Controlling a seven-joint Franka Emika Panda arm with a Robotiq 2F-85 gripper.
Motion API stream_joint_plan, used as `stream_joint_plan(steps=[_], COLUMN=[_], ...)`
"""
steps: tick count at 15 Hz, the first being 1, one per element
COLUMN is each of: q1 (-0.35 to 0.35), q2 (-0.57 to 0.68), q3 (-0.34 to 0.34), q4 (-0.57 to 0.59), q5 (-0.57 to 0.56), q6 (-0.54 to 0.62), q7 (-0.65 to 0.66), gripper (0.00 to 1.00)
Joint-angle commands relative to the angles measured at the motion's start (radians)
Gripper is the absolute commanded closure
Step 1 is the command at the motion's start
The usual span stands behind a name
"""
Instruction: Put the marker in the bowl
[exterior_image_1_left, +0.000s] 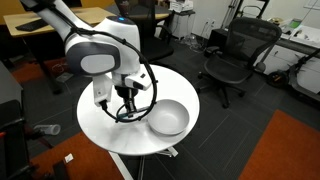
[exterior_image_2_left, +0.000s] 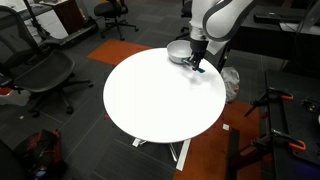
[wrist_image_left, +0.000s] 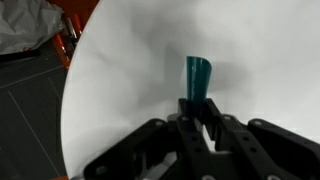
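My gripper (wrist_image_left: 197, 105) is shut on the teal-blue marker (wrist_image_left: 197, 76), which sticks out past the fingertips above the white round table (wrist_image_left: 130, 90). In both exterior views the gripper (exterior_image_1_left: 126, 95) (exterior_image_2_left: 196, 62) hangs low over the table, beside the grey-silver bowl (exterior_image_1_left: 168, 119) (exterior_image_2_left: 178, 52). The marker is small but visible in those views. The bowl stands upright and looks empty. It is out of the wrist view.
The white table (exterior_image_1_left: 110, 125) (exterior_image_2_left: 160, 95) has its edge near the bowl. A black cable loops from the arm (exterior_image_1_left: 140, 105). Black office chairs (exterior_image_1_left: 235, 55) (exterior_image_2_left: 40, 75) stand around. Red and white clutter lies on the floor (wrist_image_left: 40, 30).
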Motion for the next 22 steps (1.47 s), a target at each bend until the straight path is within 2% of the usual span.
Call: stream_joint_plan(steps=[1,6,11,22], q1=[0.004,0.011,0.021,0.017], q2=[-0.135,-0.228,-0.244,-0.098], q3=[-0.007,-0.033,-0.071,-0.092], q4=[-0.090,-0.110,-0.053,0.188], q5=[0.029,0.018,-0.012,-0.001], q6=[0.010,0.010,-0.019,-0.155], q7=[-0.036,-0.005,0.038,0.093], gripper=[0.95,0.95,0.95,0.95])
